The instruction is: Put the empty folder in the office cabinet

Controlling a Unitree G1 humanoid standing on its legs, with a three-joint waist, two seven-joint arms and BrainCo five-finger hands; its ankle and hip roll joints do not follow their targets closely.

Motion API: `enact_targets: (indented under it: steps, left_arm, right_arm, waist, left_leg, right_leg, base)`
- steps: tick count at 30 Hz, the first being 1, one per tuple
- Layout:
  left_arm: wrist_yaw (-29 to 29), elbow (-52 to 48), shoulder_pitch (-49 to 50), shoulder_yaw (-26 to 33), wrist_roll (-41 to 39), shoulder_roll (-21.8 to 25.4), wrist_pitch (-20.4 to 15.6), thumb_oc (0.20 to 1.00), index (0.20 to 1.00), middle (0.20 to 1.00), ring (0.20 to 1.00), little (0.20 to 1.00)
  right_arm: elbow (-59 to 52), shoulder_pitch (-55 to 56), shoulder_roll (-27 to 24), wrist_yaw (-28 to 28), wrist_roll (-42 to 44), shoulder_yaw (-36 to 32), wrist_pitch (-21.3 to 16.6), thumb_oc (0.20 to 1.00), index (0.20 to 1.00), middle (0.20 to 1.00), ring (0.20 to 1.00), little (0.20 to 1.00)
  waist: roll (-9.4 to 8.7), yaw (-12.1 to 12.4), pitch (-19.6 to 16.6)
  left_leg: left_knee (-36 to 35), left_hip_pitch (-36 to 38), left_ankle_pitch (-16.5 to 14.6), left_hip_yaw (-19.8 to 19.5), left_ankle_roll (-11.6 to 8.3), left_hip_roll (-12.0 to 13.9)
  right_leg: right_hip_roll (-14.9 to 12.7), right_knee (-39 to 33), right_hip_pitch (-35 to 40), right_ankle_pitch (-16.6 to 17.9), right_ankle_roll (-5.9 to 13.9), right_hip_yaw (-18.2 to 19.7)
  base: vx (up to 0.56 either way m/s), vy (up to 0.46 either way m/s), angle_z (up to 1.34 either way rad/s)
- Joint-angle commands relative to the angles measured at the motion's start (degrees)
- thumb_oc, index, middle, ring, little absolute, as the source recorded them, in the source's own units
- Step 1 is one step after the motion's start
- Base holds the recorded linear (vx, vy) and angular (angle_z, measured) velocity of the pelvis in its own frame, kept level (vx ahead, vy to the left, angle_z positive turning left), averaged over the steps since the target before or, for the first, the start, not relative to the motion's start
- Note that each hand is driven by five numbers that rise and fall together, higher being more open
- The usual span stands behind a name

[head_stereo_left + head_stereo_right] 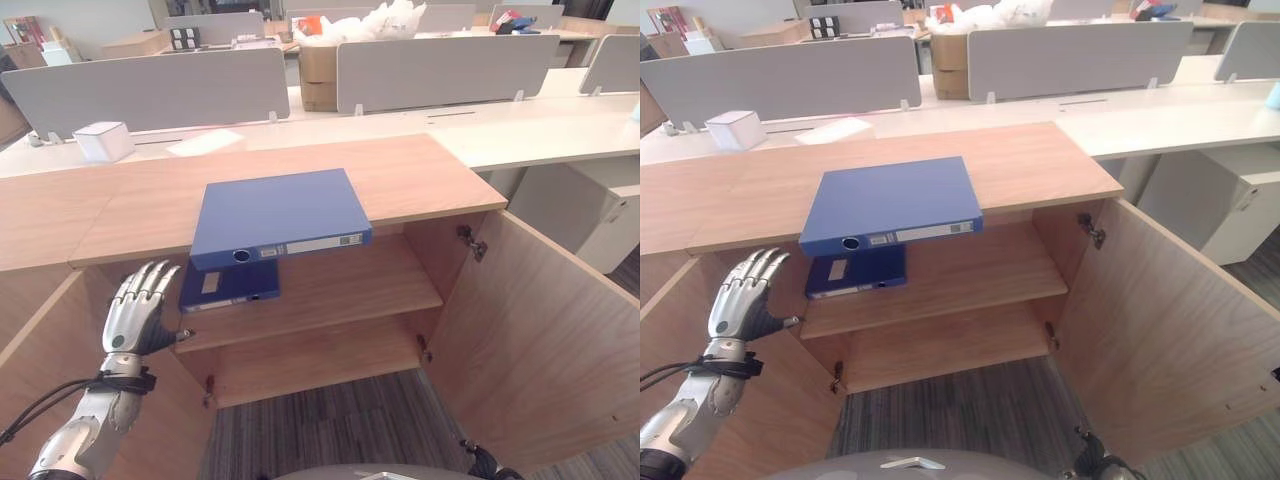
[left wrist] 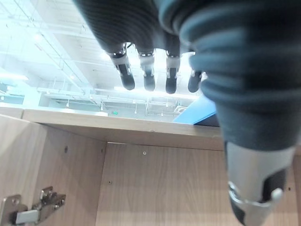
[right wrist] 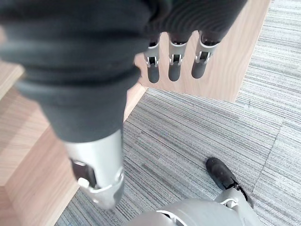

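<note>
My left robot hand [image 1: 138, 312] hangs open, empty; right robot hand [image 3: 175, 63] too. The folder [image 1: 275, 215] overhangs the cabinet top's [image 1: 420, 175] front edge; a clumsy nudge could tip it off.

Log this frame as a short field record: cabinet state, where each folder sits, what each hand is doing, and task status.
cabinet: both doors open, upper shelf and lower shelf visible
folder on top: blue folder lies flat on the cabinet top, front edge overhanging the opening
folder inside: second blue folder lies flat at the left end of the upper shelf
left hand: left hand raised by the left door, fingers straight, holding nothing
right hand: right hand hangs over the carpet, fingers relaxed, empty
task status: top folder not yet picked up
</note>
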Motion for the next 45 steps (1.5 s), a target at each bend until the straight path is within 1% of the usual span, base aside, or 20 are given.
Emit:
enact_targets:
  steps: [1, 8, 15, 22, 25, 27, 29, 35, 41, 45]
  left_arm:
    - [3.7, -1.9, -5.7, 3.2, 2.7, 4.2, 0.0, 1.0, 1.0, 1.0, 1.0, 1.0]
    - [5.0, -1.9, -8.8, 1.4, 3.9, 4.8, 0.6, 1.0, 1.0, 1.0, 1.0, 1.0]
    - [6.9, -4.4, -10.2, 3.4, 4.2, 5.0, 1.3, 1.0, 1.0, 1.0, 1.0, 1.0]
    - [6.8, -5.7, -11.7, 3.1, 4.1, 5.3, 1.0, 1.0, 1.0, 1.0, 1.0, 1.0]
    - [6.8, -4.5, -15.0, 0.0, 3.9, 5.2, 1.0, 1.0, 1.0, 1.0, 1.0, 1.0]
    - [6.7, -4.0, -15.9, -1.0, 3.8, 5.2, 1.1, 1.0, 1.0, 1.0, 1.0, 1.0]
    - [6.3, -2.3, -18.6, -4.3, 3.6, 4.6, 1.2, 1.0, 1.0, 1.0, 1.0, 1.0]
    - [6.0, 2.2, -23.7, -10.5, 3.6, 3.1, 1.9, 1.0, 1.0, 1.0, 1.0, 1.0]
    - [6.0, 5.7, -26.9, -13.9, 3.7, 2.4, 2.8, 1.0, 1.0, 1.0, 1.0, 1.0]
    - [6.1, 7.3, -27.8, -14.9, 4.0, 2.3, 3.3, 1.0, 1.0, 1.0, 1.0, 1.0]
  right_arm:
    - [2.0, -5.1, 0.8, -1.2, 2.7, 0.0, -2.3, 1.0, 1.0, 1.0, 1.0, 1.0]
    - [2.1, -5.1, 1.1, -1.6, 2.9, 0.4, -2.4, 1.0, 1.0, 1.0, 1.0, 1.0]
    - [2.5, -4.6, 1.7, -1.7, 3.3, 0.4, -2.3, 1.0, 1.0, 1.0, 1.0, 1.0]
    - [2.4, -4.4, 1.6, -1.6, 3.4, 0.8, -2.4, 1.0, 1.0, 1.0, 1.0, 1.0]
    - [1.7, -4.4, 1.5, -1.5, 3.4, 1.5, -2.3, 1.0, 1.0, 1.0, 1.0, 1.0]
    - [1.5, -4.4, 1.4, -1.4, 3.4, 1.6, -2.3, 1.0, 1.0, 1.0, 1.0, 1.0]
    - [1.2, -4.4, 1.4, -1.5, 3.6, 2.0, -2.2, 1.0, 1.0, 1.0, 1.0, 1.0]
    - [1.0, -4.7, 1.1, -1.8, 4.0, 2.6, -2.2, 1.0, 1.0, 1.0, 1.0, 1.0]
    - [1.0, -4.9, 1.1, -2.4, 4.1, 3.2, -2.4, 1.0, 1.0, 1.0, 1.0, 1.0]
    - [1.1, -4.8, 1.1, -2.5, 4.2, 3.2, -2.5, 1.0, 1.0, 1.0, 1.0, 1.0]
  waist:
    - [0.15, 0.4, 2.0]
    - [-0.04, -0.1, 1.9]
    - [-0.28, -0.3, 1.5]
    - [-0.27, -0.7, 1.3]
    - [-0.29, -1.2, 1.3]
    - [-0.23, -1.4, 1.3]
    - [-0.14, -1.9, 1.3]
    - [-0.02, -3.1, 1.1]
    - [-0.11, -4.0, 1.0]
    - [-0.16, -4.2, 0.9]
  left_leg:
    - [0.2, 4.8, -9.3, -2.3, 1.66, -1.9]
    - [0.2, 5.0, -9.5, -2.1, 1.67, -1.9]
    - [0.2, 5.4, -9.7, -1.7, 1.57, -1.8]
    - [0.2, 5.7, -9.8, -1.5, 1.48, -1.7]
    - [0.2, 5.8, -9.8, -1.4, 1.41, -1.4]
    - [0.2, 5.7, -9.8, -1.4, 1.4, -1.4]
    - [0.2, 5.7, -9.7, -1.3, 1.35, -1.3]
    - [0.2, 5.7, -9.8, -1.0, 1.28, -1.1]
    - [0.2, 5.9, -9.9, -0.3, 1.22, -0.7]
    - [0.2, 6.0, -9.9, 0.1, 1.2, -0.7]
  right_leg:
    - [-0.5, 0.3, -3.4, 2.8, -0.67, -0.1]
    - [-0.3, 0.3, -3.6, 2.9, -0.65, 0.4]
    - [-0.1, 0.2, -3.7, 2.9, -0.72, 0.9]
    - [0.2, 0.2, -3.7, 2.8, -0.78, 0.9]
    - [0.4, 0.2, -3.7, 2.7, -0.89, 1.2]
    - [0.5, 0.2, -3.8, 2.6, -0.92, 1.4]
    - [0.7, 0.2, -4.0, 2.5, -1.06, 1.8]
    - [1.3, 0.1, -4.5, 2.5, -1.21, 2.6]
    - [1.7, 0.1, -5.0, 2.6, -1.32, 3.7]
    - [1.9, 0.1, -5.1, 2.6, -1.32, 4.0]
  base:
    - [0.0, 0.0, 0.0]
    - [0.0, 0.0, 0.0]
    - [0.01, -0.006, -0.02]
    - [0.0, 0.0, 0.0]
    - [0.0, 0.0, 0.0]
    - [0.0, 0.0, 0.0]
    - [0.01, -0.023, -0.06]
    - [0.0, -0.009, -0.02]
    - [0.01, -0.014, -0.05]
    - [0.01, -0.008, -0.06]
